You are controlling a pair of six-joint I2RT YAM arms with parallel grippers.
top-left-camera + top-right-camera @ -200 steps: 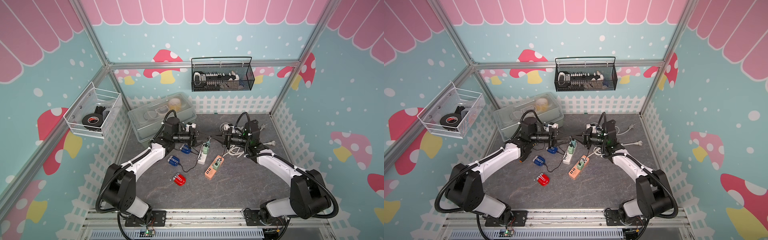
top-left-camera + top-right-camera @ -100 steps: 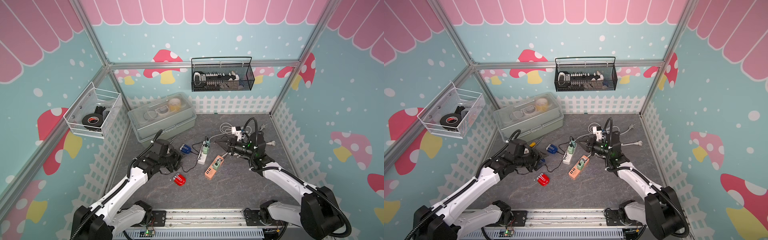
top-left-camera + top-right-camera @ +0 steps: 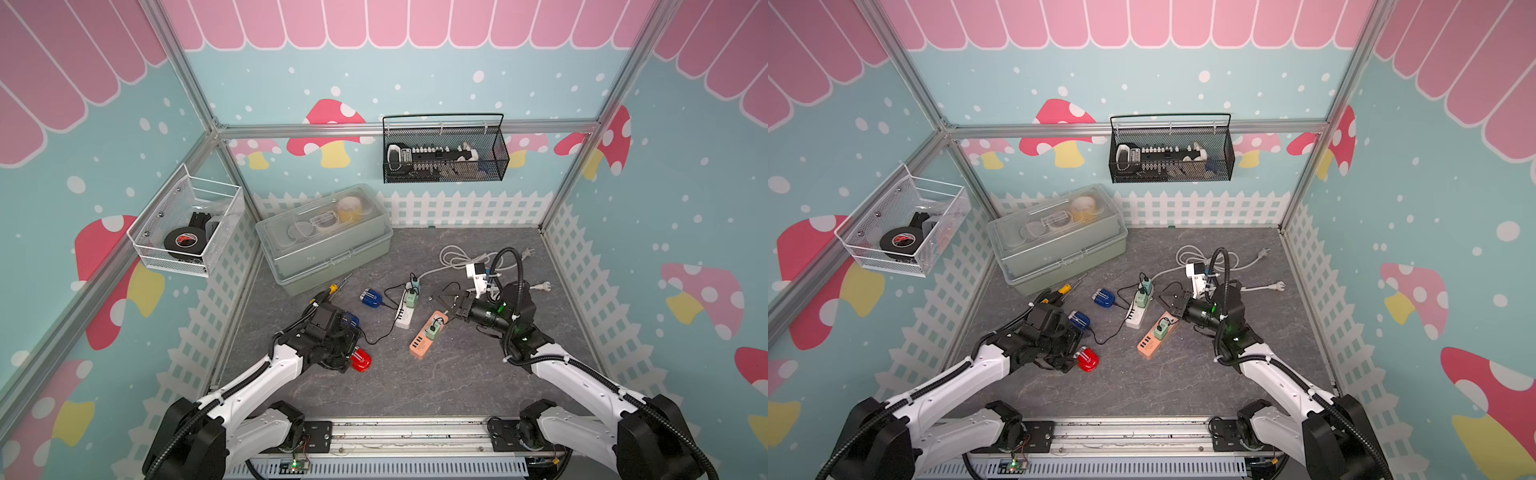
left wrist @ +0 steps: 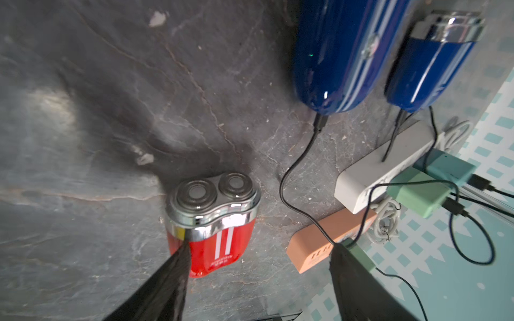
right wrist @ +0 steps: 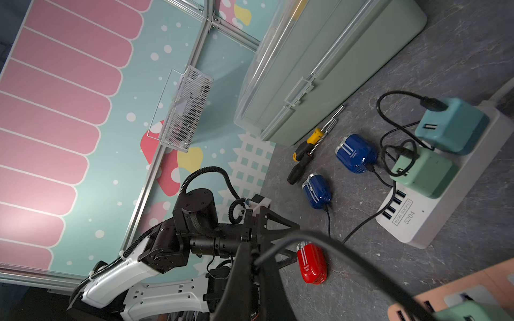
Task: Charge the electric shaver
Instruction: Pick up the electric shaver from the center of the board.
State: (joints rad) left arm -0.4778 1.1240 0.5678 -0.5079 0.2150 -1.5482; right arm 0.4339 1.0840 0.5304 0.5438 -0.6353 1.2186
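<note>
Down comes your left end effector [image 4: 260,248], jaws apart at the red shaver [image 3: 360,360], lower centre of a top view. Right end effector [image 3: 436,298] clamps the cable [image 5: 361,265]; by the look of it, plugging in is yet to do.

The surface [image 3: 415,386] is grey, like stone. A green box [image 3: 328,245] sits in its back left corner. Two screwdrivers [image 3: 333,287] lie just in front of the box. Two blue shavers [image 3: 371,298] lie near the middle, next to a white strip [image 3: 404,316]. An orange strip [image 3: 426,338] lies just beside the white one. A red shaver [image 3: 360,360] lies nearer the front edge. A white cord [image 3: 457,255] curls near the back right corner.
</note>
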